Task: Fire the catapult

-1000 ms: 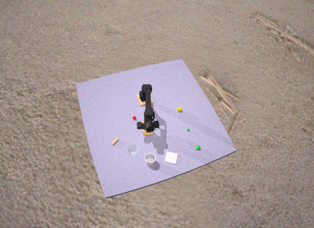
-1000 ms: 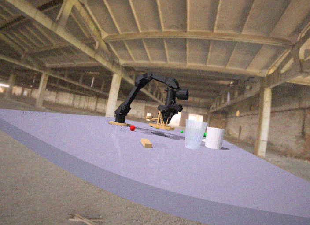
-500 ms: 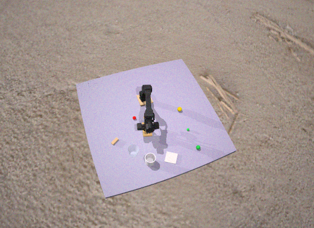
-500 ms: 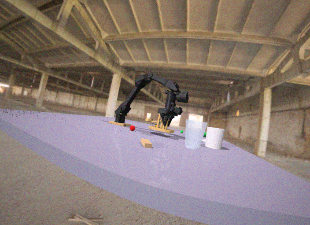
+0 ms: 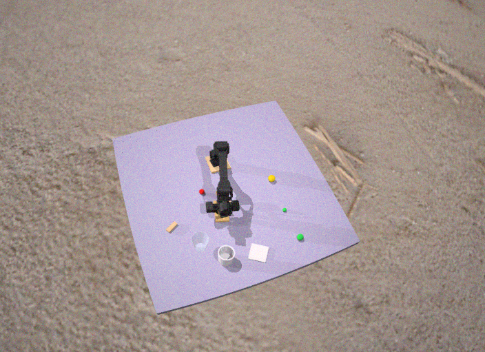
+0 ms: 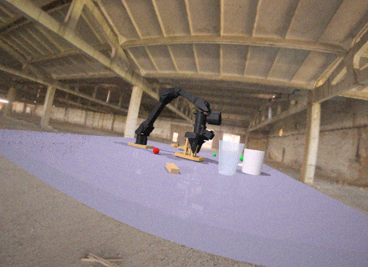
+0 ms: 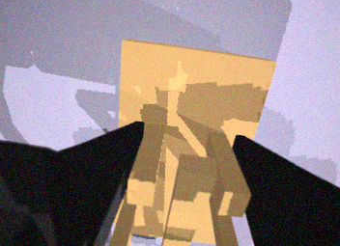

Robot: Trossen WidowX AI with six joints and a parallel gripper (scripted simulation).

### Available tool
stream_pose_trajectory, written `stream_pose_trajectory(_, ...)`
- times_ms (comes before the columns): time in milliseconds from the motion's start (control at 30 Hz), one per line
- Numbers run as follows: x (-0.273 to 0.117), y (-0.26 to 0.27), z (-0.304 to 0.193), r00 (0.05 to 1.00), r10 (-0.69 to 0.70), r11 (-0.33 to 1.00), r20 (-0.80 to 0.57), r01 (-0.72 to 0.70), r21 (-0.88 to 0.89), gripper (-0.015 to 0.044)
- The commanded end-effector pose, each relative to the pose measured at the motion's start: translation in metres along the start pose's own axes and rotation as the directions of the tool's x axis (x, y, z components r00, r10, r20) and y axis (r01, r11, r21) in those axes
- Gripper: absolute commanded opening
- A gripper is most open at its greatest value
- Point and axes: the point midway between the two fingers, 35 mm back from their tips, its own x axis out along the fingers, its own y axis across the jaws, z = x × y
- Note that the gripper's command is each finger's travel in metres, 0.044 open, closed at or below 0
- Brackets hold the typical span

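The wooden catapult (image 5: 222, 218) (image 6: 190, 157) (image 7: 203, 64) stands on the mat under the arm. My gripper (image 6: 195, 151) (image 7: 188, 136) points down over its base and is shut on the catapult's upright frame, with one finger on each side in the wrist view. The catapult's throwing end (image 6: 174, 145) shows toward the arm's base in the exterior view. The white mug (image 5: 226, 255) (image 6: 252, 162) stands upright beyond the catapult's front end. A red ball (image 5: 201, 191) (image 6: 156, 150) lies beside the catapult. No ball shows in the gripper; the catapult's cup is hidden in the wrist view.
A clear glass (image 5: 200, 241) (image 6: 230, 159) stands beside the mug. A wooden block (image 5: 171, 226) (image 6: 172, 168) lies on the glass's side. A white square (image 5: 258, 253) lies across from it. A yellow ball (image 5: 271, 178), a small green ball (image 5: 284, 209) and a larger green ball (image 5: 300, 236) lie farther out.
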Motion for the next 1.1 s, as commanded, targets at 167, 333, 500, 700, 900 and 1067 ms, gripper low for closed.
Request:
stream_pose_trajectory(167, 0.002, 0.000, 0.000, 1.000, 0.000, 1.000, 0.000, 0.000, 0.000, 0.0000)
stream_pose_trajectory(333, 0.002, 0.000, 0.000, 1.000, 0.000, 1.000, 0.000, 0.000, 0.000, 0.0105)
stream_pose_trajectory(500, 0.002, 0.000, 0.000, 1.000, 0.000, 1.000, 0.000, 0.000, 0.000, 0.0236)
stream_pose_trajectory(700, 0.000, 0.000, 0.000, 1.000, 0.000, 1.000, 0.000, 0.000, 0.000, 0.0394)
stream_pose_trajectory(900, -0.067, 0.000, 0.004, 1.000, 0.000, 1.000, -0.001, 0.000, 0.000, 0.0440)
stream_pose_trajectory(1067, -0.097, 0.000, 0.000, 1.000, 0.000, 1.000, -0.002, 0.000, 0.000, 0.0440)
